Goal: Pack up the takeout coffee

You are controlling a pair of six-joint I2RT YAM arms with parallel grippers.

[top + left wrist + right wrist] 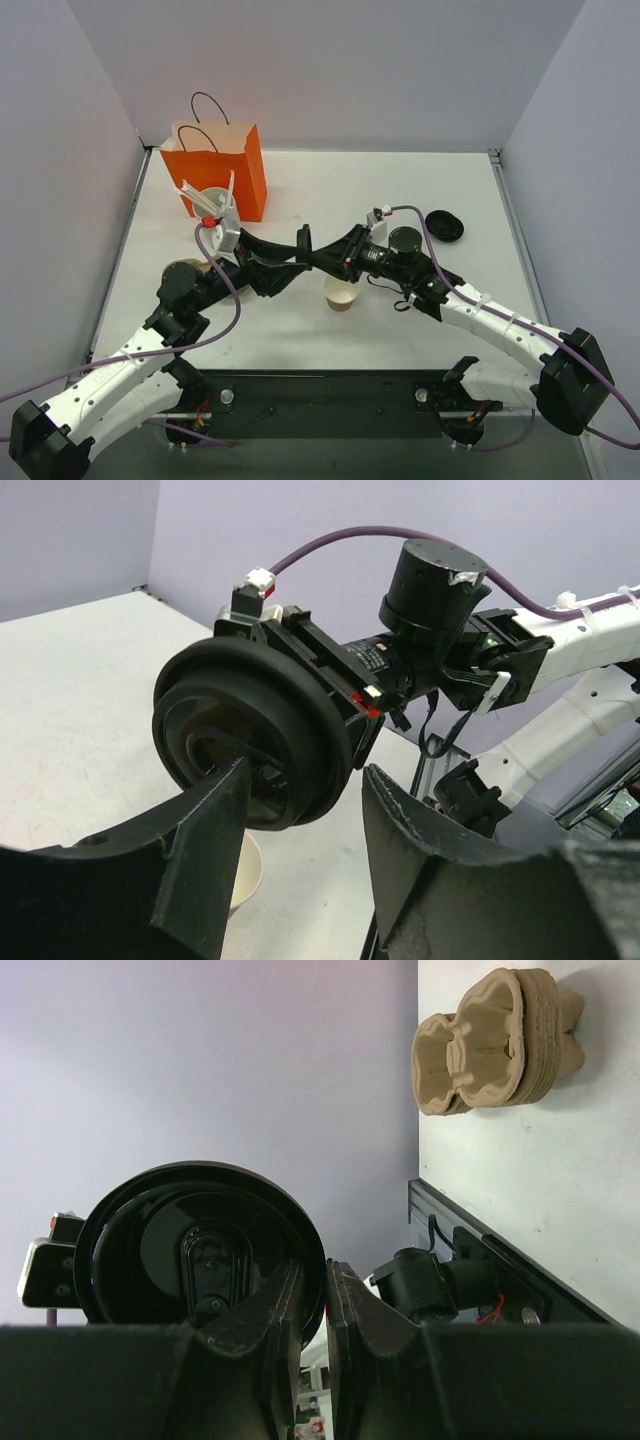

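Top view: no lidded cup shows anywhere, and I judge the coffee to be in two parts. The black lid hangs on edge in the air over the middle of the table. The right gripper pinches it at the rim, and the left gripper meets it from the opposite side. An open tan cup stands on the table just below them, toward the near edge and nearer the right arm. The orange bag stands at the far left corner, well apart.

Left wrist view: the black lid turns its broad face to this camera. The left gripper has its fingers apart, one on either side of the lower rim. A gap shows beside one finger, so I judge there is no grip. The cup's rim peeks out underneath.

Right wrist view: the right gripper has its fingers nearly together, clamped on the thin edge of the lid.

Any handover turns on the lid's thin rim lying between the left fingers.
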